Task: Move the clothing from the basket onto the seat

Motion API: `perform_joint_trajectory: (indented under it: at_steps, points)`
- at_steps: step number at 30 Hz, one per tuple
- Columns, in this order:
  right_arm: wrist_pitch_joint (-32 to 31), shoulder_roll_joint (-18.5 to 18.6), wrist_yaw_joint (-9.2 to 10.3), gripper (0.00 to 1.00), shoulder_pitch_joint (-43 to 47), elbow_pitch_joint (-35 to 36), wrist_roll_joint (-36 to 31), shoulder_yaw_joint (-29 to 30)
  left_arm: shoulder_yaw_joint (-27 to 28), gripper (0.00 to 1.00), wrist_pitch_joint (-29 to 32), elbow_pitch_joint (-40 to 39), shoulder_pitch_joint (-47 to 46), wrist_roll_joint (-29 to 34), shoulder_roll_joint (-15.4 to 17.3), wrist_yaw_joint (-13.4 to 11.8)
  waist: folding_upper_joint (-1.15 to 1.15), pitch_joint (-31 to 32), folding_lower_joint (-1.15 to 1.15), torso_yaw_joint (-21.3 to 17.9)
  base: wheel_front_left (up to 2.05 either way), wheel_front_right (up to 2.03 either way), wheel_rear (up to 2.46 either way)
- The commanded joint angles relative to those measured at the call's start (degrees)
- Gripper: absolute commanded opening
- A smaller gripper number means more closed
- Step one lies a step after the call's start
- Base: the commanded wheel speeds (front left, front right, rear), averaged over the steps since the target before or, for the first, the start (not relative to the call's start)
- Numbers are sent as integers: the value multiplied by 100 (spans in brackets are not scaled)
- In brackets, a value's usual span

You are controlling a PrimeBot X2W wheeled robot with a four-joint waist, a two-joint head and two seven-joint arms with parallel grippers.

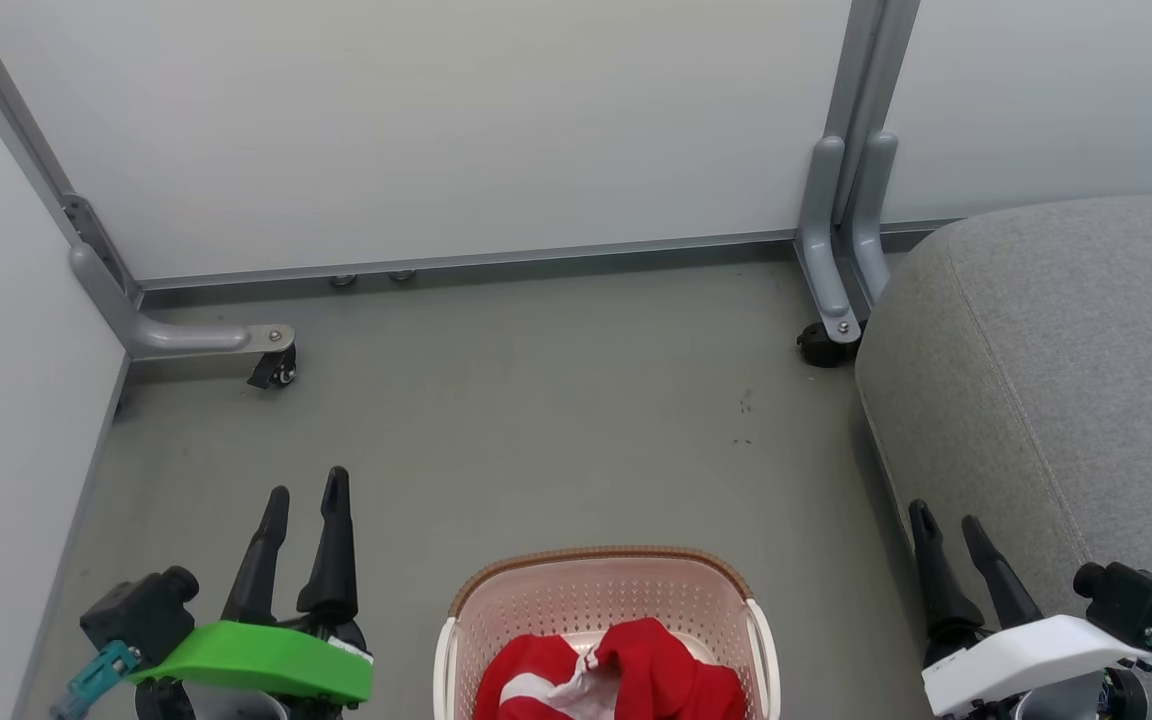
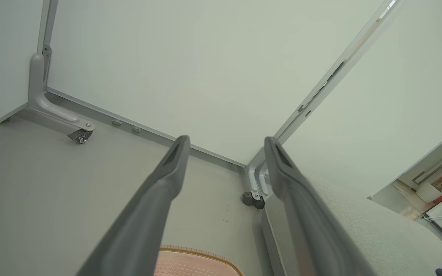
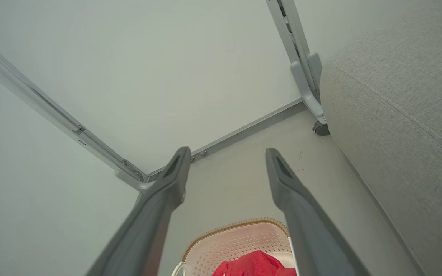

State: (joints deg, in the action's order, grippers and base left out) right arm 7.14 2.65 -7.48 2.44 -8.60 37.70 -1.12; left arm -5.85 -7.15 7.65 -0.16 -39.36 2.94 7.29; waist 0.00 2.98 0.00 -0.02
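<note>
Clothing (image 1: 616, 675), red with white stripes, is lying bunched in the basket (image 1: 601, 553) at bottom centre of the head view. The left gripper (image 1: 308, 482) at lower left and the right gripper (image 1: 945, 513) at lower right, beside the grey seat (image 1: 1066, 380), are hovering spread and empty. The pickup is not yet begun; it is probably calling for a reach down into the basket to pinch the fabric.

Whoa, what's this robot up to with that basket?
The robot is getting ready to move laundry. The red clothing lies in the basket, which sits on the floor right in front of it. Its left pincer and right pincer hover open on either side of the basket, holding nothing. The grey seat on its right has no clothes on the part in view.
</note>
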Motion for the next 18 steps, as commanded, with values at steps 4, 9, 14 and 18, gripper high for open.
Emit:
perform_joint_trajectory:
  at_steps: [4,9,14,18]
  points:
    - [112,38,-1,100,48,98,-456,-101,-101,100,-113,-59,56,397,51,18,0,21,0,8,0,0,0]
    - [180,38,-1,100,93,147,-788,-155,-197,100,-181,-39,85,686,72,19,0,44,0,22,0,0,0]
    - [254,39,-1,100,136,189,-1133,-204,-288,100,-249,-39,94,955,97,21,0,65,0,32,0,0,0]
    - [307,38,-1,100,159,215,-1369,-225,-337,100,-305,-55,111,1157,105,22,0,85,0,39,0,0,0]
